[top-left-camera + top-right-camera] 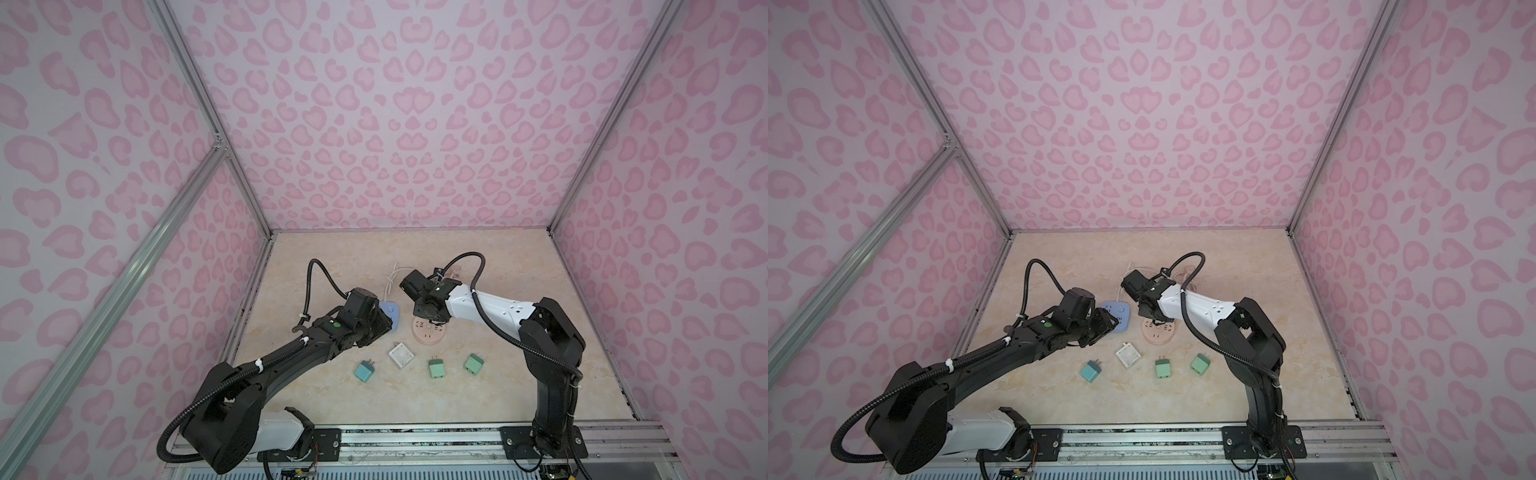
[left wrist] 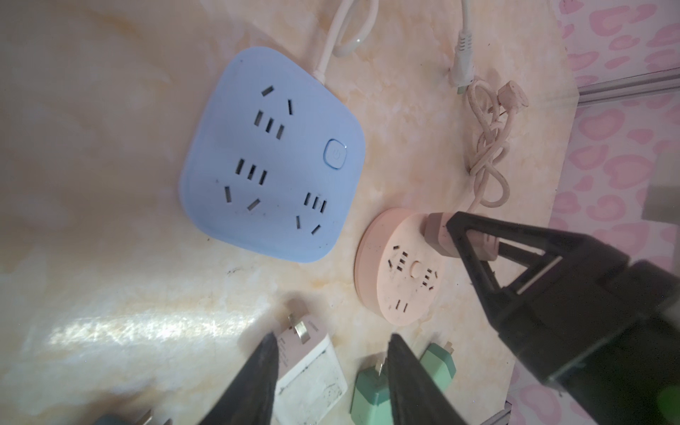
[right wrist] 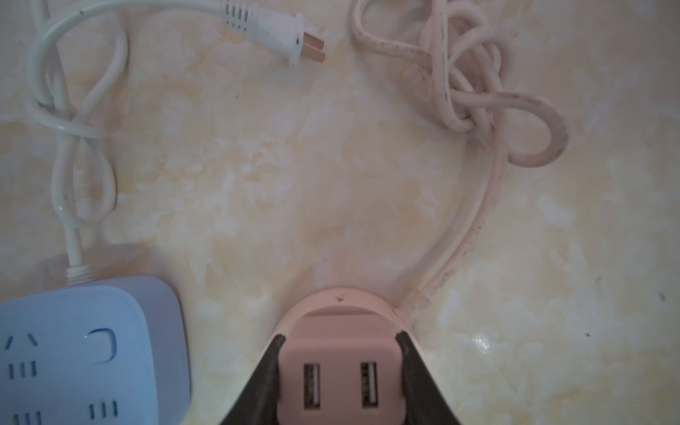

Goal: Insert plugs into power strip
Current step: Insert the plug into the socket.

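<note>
At the far rim of the round pink strip (image 2: 397, 279), the right claw (image 3: 340, 336) is clamped on the pink plug (image 3: 338, 371), one finger on each side, USB ports facing the wrist camera. The plug sits against the strip's top face; the prongs are hidden, so I can't tell if they're in the slots or just resting on them. Step in hand, as I read it: seating the first plug. The left claw (image 2: 333, 336) hangs partly open and empty, just beside the blue strip (image 2: 272, 158) and above the row of loose plugs. Not yet plugged, all lying on the table (image 1: 498, 291) in front of the strips: teal plug (image 1: 365, 370), white plug (image 1: 401, 355), two mint plugs (image 1: 436, 368) (image 1: 473, 365). Next move probably needs a straight push down with the plug square to the slots, then a release. The round strip is light and unheld, so it may tip or slide under an off-centre push, and the left claw could brace it. After that, a pick from the loose row; the white plug is closest to the left claw.
</note>
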Available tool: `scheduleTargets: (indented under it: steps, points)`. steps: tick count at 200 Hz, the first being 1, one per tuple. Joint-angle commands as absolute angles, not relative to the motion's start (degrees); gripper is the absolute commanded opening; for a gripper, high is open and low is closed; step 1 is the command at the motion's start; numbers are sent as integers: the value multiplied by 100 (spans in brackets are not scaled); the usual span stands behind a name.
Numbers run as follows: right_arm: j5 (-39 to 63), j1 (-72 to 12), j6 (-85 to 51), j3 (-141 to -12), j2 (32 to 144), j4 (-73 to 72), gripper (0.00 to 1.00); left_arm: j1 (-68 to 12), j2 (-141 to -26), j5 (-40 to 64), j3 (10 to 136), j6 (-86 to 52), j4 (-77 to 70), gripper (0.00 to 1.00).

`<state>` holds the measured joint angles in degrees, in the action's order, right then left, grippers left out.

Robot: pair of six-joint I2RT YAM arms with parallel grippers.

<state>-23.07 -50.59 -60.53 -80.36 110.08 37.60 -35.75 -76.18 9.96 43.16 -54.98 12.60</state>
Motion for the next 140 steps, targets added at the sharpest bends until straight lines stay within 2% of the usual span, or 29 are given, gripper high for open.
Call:
scheduleTargets:
  steps: [1, 40, 96, 140]
  points:
    - [-1982, -5162, -6275, -7759, 10991, 3956, 0, -3575, -7655, 873, 4262, -5511, 1126, 50]
    - [-1740, -5185, -6342, -7702, 11181, 3904, 0, -3575, -7717, 901, 4236, -5515, 1069, 50]
    - [-2214, -5574, -6454, -7426, 11136, 3851, 0, -3573, -7646, 796, 4197, -5524, 1082, 50]
    - [-2494, -5704, -5812, -7228, 11138, 3627, 0, -3569, -7715, 747, 4118, -5546, 1022, 50]
